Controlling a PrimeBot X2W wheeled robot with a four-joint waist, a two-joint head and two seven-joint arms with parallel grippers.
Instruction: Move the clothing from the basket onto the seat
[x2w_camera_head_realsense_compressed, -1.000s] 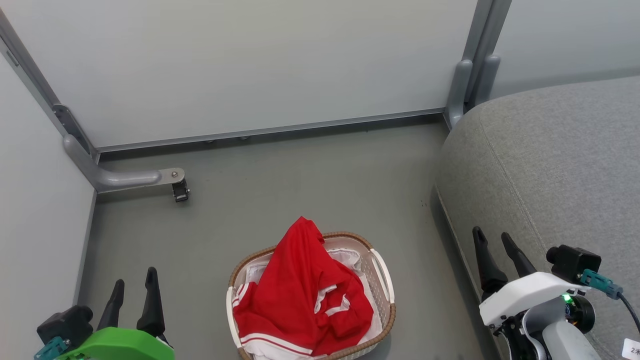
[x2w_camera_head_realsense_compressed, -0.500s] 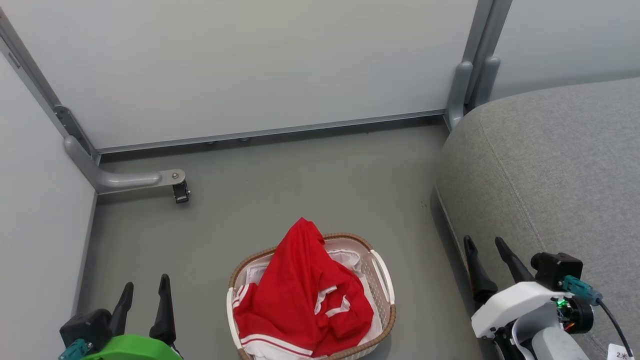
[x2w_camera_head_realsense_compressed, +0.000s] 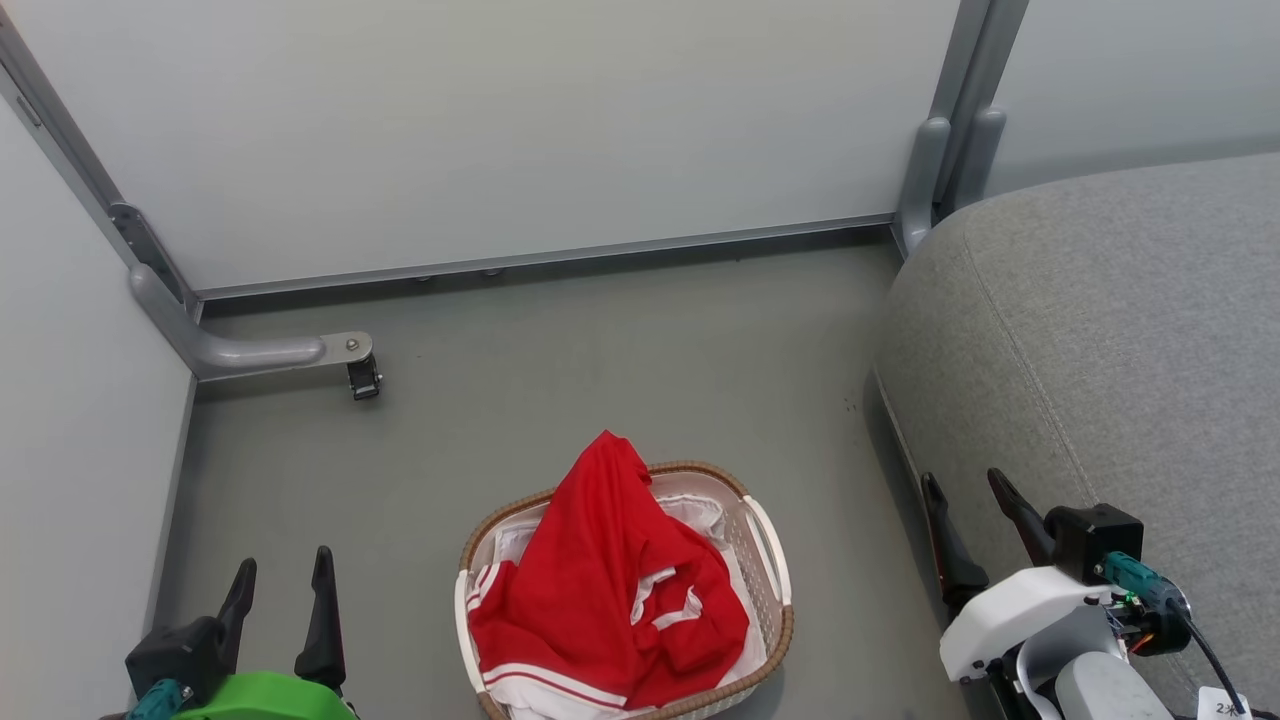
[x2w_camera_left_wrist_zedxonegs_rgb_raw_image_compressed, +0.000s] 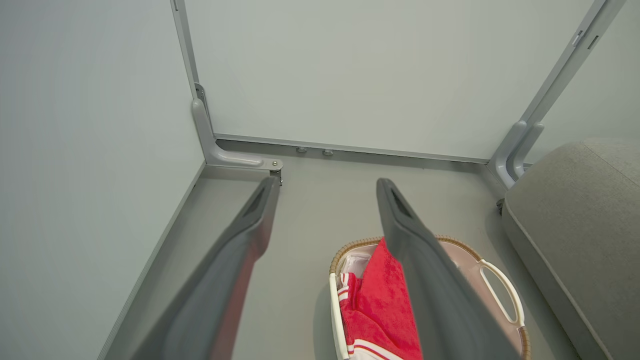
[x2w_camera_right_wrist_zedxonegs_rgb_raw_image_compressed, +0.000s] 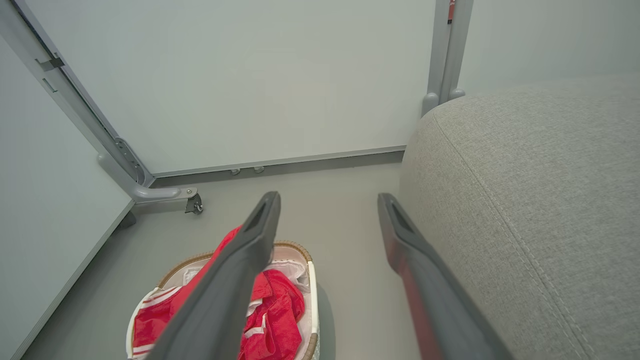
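Head view: crumpled red clothing (x2w_camera_head_realsense_compressed: 600, 590) fills oval, woven-rimmed basket (x2w_camera_head_realsense_compressed: 775, 560) near grey upholstered seat (x2w_camera_head_realsense_compressed: 1100, 330); left gripper (x2w_camera_head_realsense_compressed: 285, 557), right gripper (x2w_camera_head_realsense_compressed: 963, 476) spread wide, empty.

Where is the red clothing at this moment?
In the head view the clothing lies heaped in the basket on the floor, low and central, with the seat to its right.
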